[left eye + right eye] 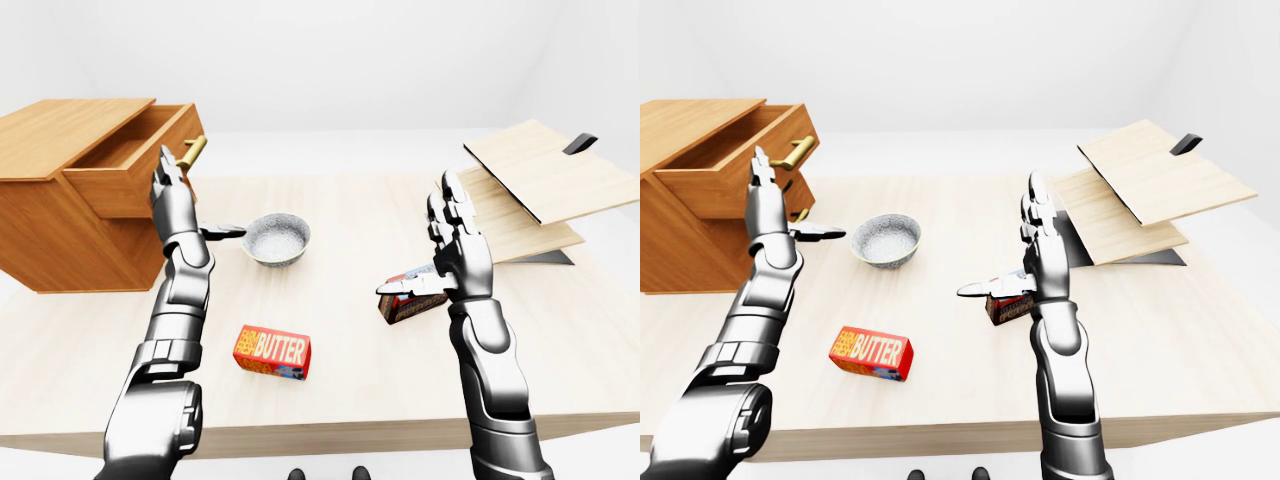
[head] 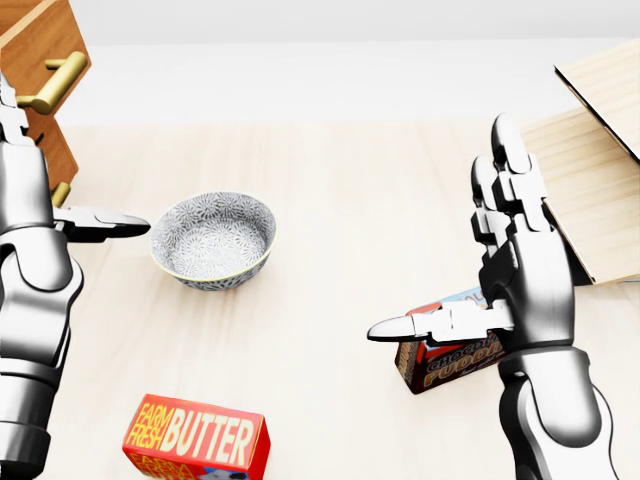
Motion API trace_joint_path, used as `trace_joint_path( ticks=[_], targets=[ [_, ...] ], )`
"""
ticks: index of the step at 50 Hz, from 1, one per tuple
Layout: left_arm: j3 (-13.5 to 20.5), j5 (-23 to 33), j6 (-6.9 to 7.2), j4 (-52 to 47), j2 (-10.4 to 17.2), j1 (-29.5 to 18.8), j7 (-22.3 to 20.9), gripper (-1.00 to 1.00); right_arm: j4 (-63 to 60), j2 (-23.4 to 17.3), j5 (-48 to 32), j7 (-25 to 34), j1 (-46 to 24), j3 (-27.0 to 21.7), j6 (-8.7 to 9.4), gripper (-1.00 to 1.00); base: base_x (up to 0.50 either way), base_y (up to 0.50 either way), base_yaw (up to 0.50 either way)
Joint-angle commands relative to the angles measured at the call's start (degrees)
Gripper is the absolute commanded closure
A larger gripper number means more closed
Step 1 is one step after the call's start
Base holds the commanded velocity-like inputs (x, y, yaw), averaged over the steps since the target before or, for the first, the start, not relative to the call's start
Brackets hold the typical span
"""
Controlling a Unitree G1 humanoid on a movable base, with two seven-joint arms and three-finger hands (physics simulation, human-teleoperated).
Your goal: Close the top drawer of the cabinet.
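Note:
The wooden cabinet stands at the left of the table in the left-eye view. Its top drawer is pulled out, with a brass handle on its face. My left hand is open, fingers upright, right in front of the drawer face just below the handle; I cannot tell if it touches. My right hand is open and empty, raised over the table's right half, far from the cabinet.
A patterned bowl sits next to my left hand. A butter box lies near the table's bottom edge. A pudding box lies behind my right hand. Stacked wooden boards lie at the right.

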Motion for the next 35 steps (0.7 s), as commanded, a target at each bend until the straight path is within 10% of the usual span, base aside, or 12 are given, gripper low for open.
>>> trace_joint_path(
  ticks=[1,35],
  targets=[
    [1.71,0.89,0.00,3.15,2.65,-0.19,3.50,-1.00,0.29,0.01,-0.06,-0.01,-0.07,0.05,0.00,-1.00,0.00,0.00,0.00],
    [2.10,-0.03,0.00,24.62,11.92,-11.15,7.71,-1.00,0.95,-0.08,0.09,0.20,0.05,-0.07,0.00,-1.00,0.00,0.00,0.00]
  ],
)
